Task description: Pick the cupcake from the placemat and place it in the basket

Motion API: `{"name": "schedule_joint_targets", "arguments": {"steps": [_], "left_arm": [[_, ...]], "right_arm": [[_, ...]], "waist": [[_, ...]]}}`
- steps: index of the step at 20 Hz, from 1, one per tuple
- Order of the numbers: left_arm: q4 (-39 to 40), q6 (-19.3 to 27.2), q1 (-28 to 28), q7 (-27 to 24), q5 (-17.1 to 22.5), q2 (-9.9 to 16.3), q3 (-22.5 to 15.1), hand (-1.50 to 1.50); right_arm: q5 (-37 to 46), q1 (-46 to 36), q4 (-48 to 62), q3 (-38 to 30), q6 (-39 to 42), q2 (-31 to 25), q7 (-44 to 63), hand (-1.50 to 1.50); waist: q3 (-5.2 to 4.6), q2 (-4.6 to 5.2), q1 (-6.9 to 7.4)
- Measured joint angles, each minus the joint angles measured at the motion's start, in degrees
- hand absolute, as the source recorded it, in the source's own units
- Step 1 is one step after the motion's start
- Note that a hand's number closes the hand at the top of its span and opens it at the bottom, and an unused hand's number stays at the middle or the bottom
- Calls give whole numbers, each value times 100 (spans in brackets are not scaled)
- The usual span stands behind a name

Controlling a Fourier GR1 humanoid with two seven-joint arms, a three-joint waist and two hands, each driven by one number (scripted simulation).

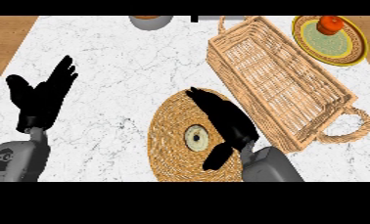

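Observation:
A small cupcake with a pale top and dark rim sits near the middle of a round woven placemat. My right hand lies over the placemat just right of the cupcake, fingers straight and pointing up-left, thumb low beside the cupcake, not closed on it. A long wicker basket with end handles lies slanted to the upper right, nothing inside it. My left hand rests open at the left, fingers up.
A yellow-rimmed plate with an orange-red item stands at the top right corner. A grey bowl is cut off by the top edge. Wooden strips border the white marble counter on the left.

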Motion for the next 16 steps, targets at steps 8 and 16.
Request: {"name": "schedule_joint_targets", "arguments": {"steps": [8,16], "left_arm": [[-211,-65,-56,320,-166,-154,118,0],[-318,-164,68,265,-306,-299,228,0]], "right_arm": [[217,387,-319,75,209,87,-276,-150],[800,444,14,121,16,198,-345,-150]], "waist": [[-1,-3,-4],[-1,-1,-1]]}}
